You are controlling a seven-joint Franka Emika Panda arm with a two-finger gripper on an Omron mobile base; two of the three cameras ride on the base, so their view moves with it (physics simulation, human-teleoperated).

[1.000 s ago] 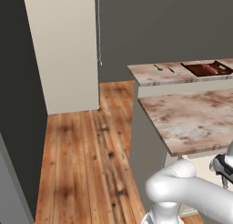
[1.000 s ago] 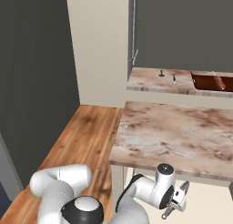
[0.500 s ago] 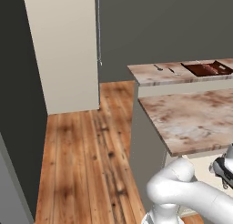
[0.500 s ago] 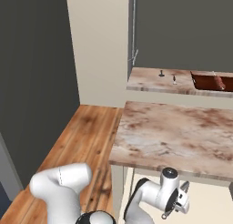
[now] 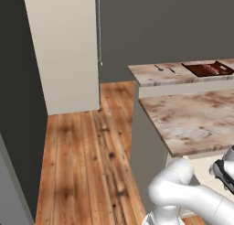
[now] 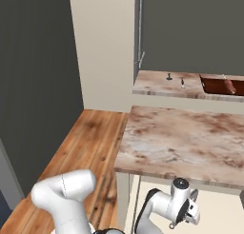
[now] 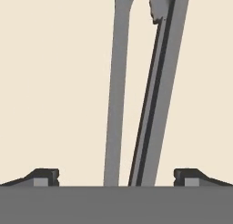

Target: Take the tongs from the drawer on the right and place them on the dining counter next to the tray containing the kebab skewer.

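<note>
The tongs [image 7: 154, 91] are two long grey arms lying on the cream drawer floor, running up the hand view. They pass between my gripper [image 7: 116, 176], whose fingertips [image 7: 45, 175] stand wide apart on either side, so it is open and not touching them. My hand [image 6: 185, 218] hangs low in front of the near marbled counter's edge, at the right border of the left base view [image 5: 226, 171]. The dark reddish-brown tray [image 5: 208, 68] [image 6: 223, 84] sits far off on the dining counter [image 5: 151, 75] [image 6: 152, 88].
A near marbled counter top [image 5: 192, 121] [image 6: 181, 142] lies beyond the hand. Two small dark items [image 6: 168, 77] lie on the dining counter left of the tray. A tall cream cabinet [image 5: 64, 45] and wooden floor [image 5: 87, 160] are to the left.
The hand has sunk a little lower in front of the near counter's edge. The base views have not shifted.
</note>
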